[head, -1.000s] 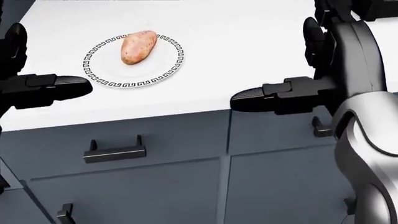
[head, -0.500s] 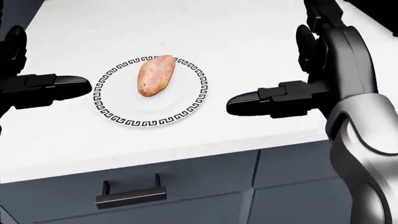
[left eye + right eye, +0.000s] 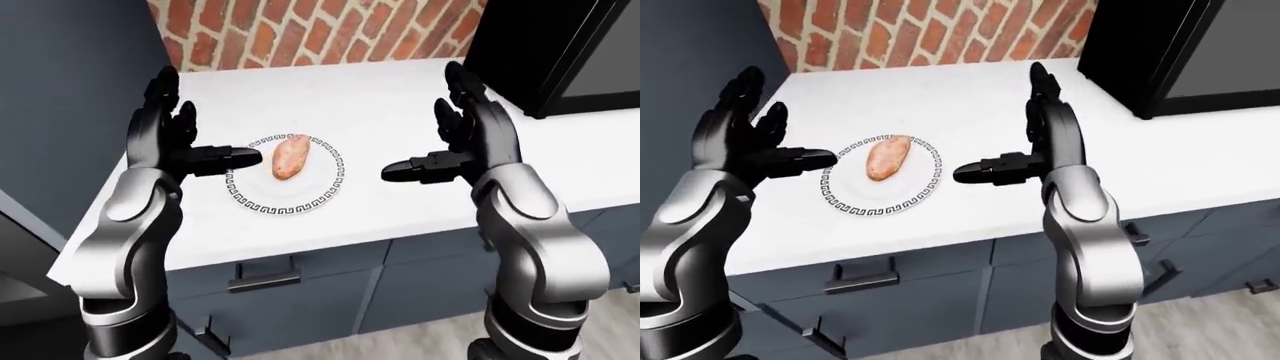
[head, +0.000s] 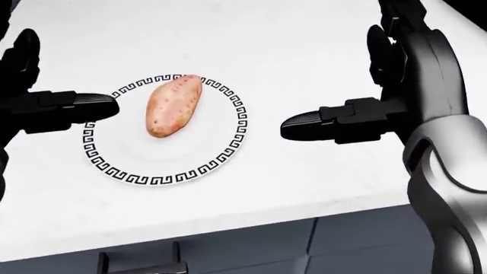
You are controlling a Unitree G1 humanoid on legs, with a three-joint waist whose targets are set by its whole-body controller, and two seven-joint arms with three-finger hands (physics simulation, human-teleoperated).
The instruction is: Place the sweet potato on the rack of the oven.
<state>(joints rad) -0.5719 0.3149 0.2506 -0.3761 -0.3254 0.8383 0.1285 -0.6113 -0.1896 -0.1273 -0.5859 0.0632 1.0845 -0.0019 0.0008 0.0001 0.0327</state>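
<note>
Approach step: left hand [image 3: 175, 139] and right hand [image 3: 465, 146], both spread, flank the sweet potato [image 4: 173, 105] on its plate [image 4: 205, 162]; next, grasp it.

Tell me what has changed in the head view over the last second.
The whole picture shifted: the camera moved in, so the plate and sweet potato look bigger and the drawers have nearly dropped out. The potato still lies on the plate, untouched. Left hand and right hand remain open on either side.
</note>
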